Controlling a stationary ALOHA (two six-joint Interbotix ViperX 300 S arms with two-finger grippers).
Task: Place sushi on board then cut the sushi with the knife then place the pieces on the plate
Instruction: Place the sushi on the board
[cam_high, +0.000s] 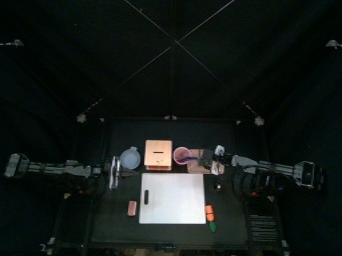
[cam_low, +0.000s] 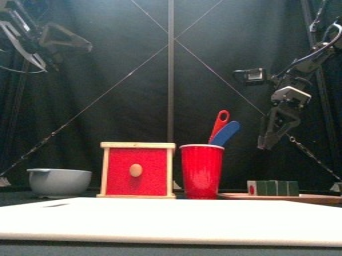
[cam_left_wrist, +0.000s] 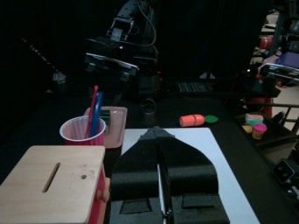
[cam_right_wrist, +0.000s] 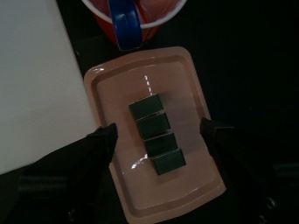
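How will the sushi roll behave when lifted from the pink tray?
The sushi roll shows seams between four blocks, so it may come apart if gripped at one end. Its flat sides make rolling on the pink tray unlikely.

The black table bears white board, wooden box, red cup, bowl, pink tray.

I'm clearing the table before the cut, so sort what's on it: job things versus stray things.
For the job: toy sushi roll, pink tray under it, white cutting board, red cup, toy knives in it.
Lying about: wooden box, blue-grey bowl, small toy foods beside the board.
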